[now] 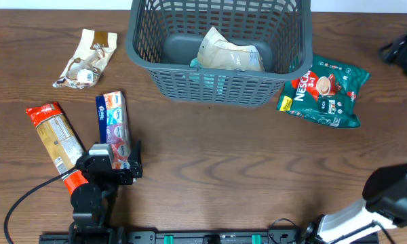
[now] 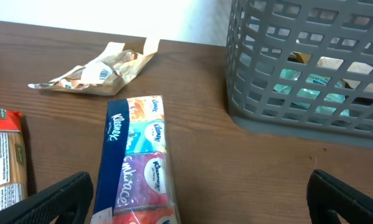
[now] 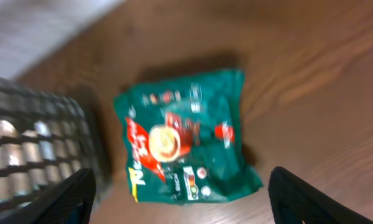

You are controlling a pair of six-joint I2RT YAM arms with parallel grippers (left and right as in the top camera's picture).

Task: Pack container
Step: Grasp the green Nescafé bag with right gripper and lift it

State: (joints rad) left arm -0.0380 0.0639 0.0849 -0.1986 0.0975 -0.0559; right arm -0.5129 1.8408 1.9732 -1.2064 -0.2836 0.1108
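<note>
The dark grey slotted basket [image 1: 220, 78] stands at the back centre and holds a beige packet [image 1: 227, 54]. It also shows in the left wrist view [image 2: 298, 74] and, blurred, in the right wrist view [image 3: 31, 149]. My left gripper [image 1: 113, 165] is open and low over the near end of a blue Kleenex tissue pack [image 1: 112, 125]. In the left wrist view the Kleenex pack [image 2: 137, 168] lies between the open fingers [image 2: 199, 182], close to the left one. My right gripper [image 1: 401, 51] is open and empty, hovering near a green Nescafe packet [image 1: 323, 91], which also shows in the right wrist view [image 3: 180, 146] ahead of the fingers [image 3: 180, 190].
A red and brown snack packet [image 1: 56, 142] lies left of the Kleenex pack. A crumpled beige packet [image 1: 87, 59] lies at the back left, also in the left wrist view [image 2: 96, 73]. The Nescafe packet lies just right of the basket. A black cable [image 1: 27, 196] loops at the front left.
</note>
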